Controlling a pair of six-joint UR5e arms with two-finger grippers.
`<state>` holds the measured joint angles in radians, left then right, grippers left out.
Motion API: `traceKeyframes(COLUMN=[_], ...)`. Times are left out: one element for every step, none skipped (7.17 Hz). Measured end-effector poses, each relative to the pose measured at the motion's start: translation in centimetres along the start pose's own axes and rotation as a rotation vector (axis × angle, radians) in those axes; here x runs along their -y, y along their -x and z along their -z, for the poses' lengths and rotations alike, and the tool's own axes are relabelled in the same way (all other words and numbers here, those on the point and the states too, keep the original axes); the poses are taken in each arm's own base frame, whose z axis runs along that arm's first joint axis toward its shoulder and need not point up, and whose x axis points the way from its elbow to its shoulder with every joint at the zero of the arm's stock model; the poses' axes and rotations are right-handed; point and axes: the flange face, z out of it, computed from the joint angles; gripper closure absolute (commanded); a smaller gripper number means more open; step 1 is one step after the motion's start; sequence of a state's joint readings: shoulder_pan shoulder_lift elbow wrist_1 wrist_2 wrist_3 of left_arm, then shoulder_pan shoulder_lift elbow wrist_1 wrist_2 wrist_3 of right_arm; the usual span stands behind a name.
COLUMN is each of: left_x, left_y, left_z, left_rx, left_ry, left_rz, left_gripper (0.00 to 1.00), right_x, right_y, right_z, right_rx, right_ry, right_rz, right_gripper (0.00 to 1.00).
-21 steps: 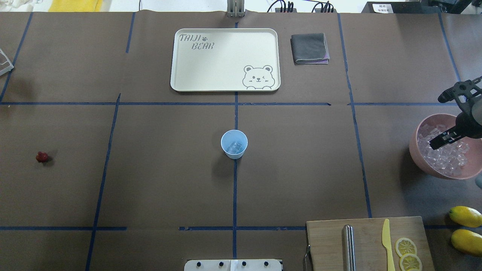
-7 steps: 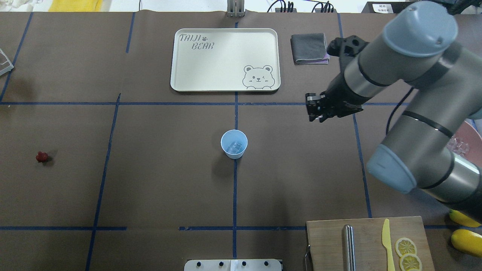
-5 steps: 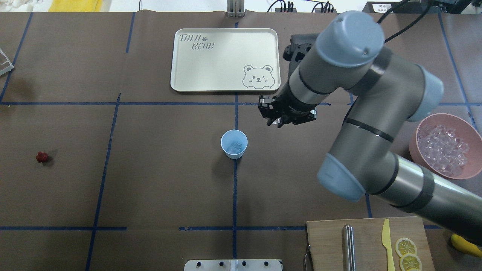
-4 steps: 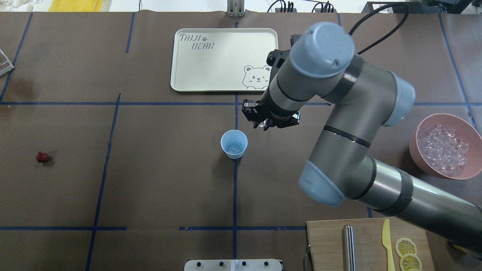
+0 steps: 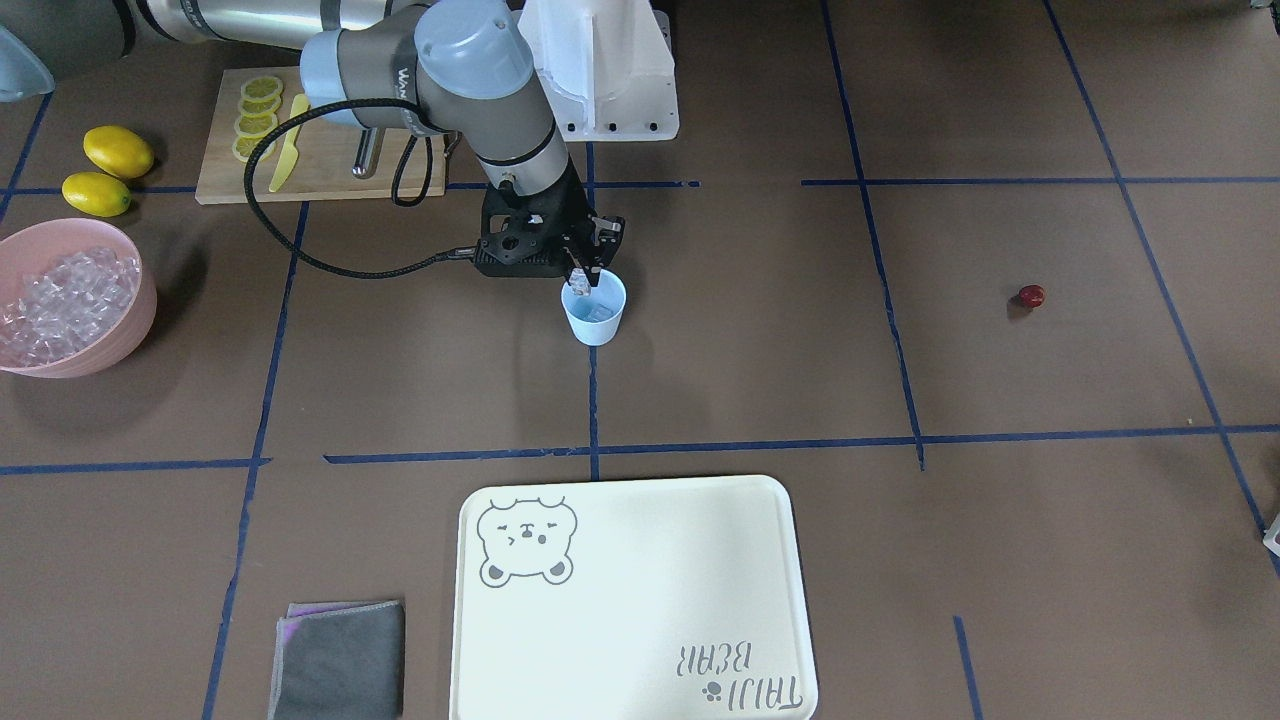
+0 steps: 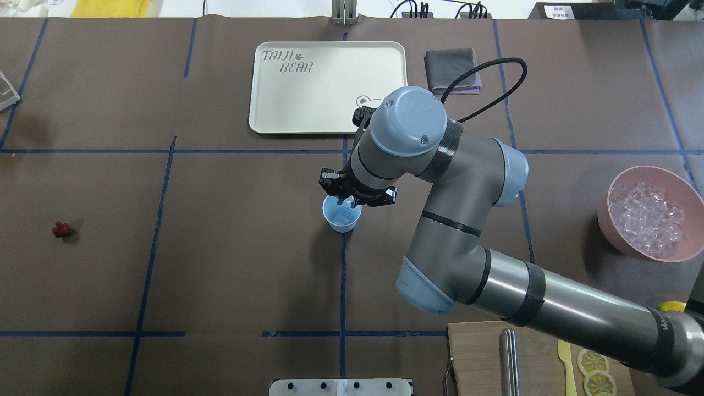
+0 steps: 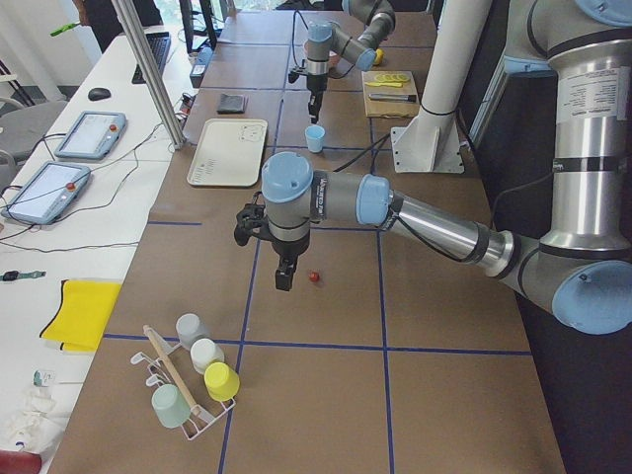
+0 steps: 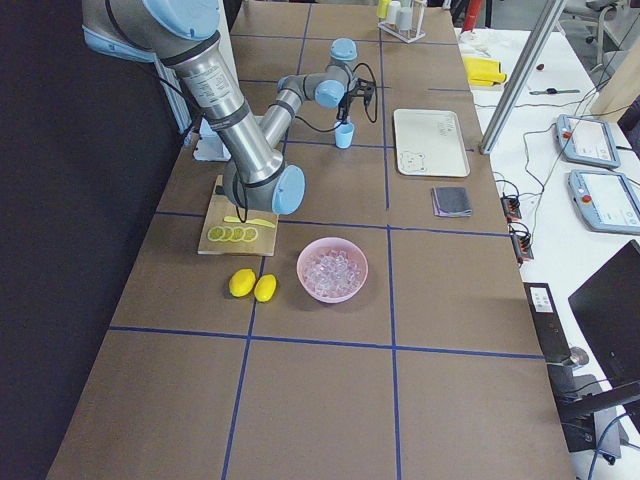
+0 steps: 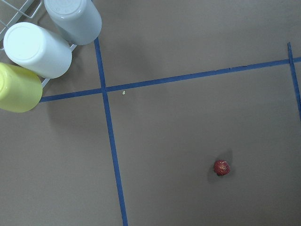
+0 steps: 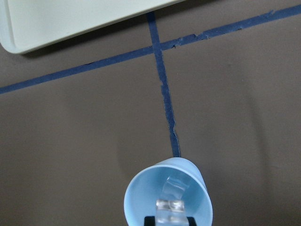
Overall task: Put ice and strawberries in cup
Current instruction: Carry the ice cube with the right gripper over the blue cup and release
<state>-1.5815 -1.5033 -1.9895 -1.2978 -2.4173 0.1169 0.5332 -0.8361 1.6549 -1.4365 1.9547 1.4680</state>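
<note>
While our right hand [image 5: 583, 282] hangs over cup [image 6: 342, 221] mid-counter [image 6: 220, 275], we see it pinching ice cube [image 10: 170, 205] just above mouth; second cube [image 10: 175, 187] lies inside. Strawberry [image 9: 221, 167] on counter, well apart from cup. Left hand [image 7: 282, 281] above it; we cannot tell its grip.

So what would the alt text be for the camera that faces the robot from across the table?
A grey robot arm's right gripper hangs over the mouth of a pale blue cup, pinching a clear ice cube. A pink bowl of ice sits at the picture's far left, a lone strawberry far right, a cream tray in front.
</note>
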Motion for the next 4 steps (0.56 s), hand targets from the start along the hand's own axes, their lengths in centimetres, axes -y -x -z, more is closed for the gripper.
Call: traceKeyframes(left_x=[0.00,0.00,0.00,0.00], left_y=[0.00,0.00,0.00,0.00], left_z=[0.00,0.00,0.00,0.00], left_rx=[0.000,0.000,0.000,0.000], left_ry=[0.000,0.000,0.000,0.000], left_rz=[0.000,0.000,0.000,0.000], left_gripper=[0.00,0.00,0.00,0.00], right_x=[-0.03,-0.03,-0.05,-0.05], right_y=[-0.11,-0.17,-0.20,-0.23], right_z=[-0.57,-0.87,-1.04,-1.10], right_rx=[-0.008,-0.014,-0.018,-0.020], right_ry=[0.002,-0.002,-0.009,-0.013], right_rz=[0.001,0.001,0.001,0.004], right_gripper=[0.26,0.23,0.21,0.21])
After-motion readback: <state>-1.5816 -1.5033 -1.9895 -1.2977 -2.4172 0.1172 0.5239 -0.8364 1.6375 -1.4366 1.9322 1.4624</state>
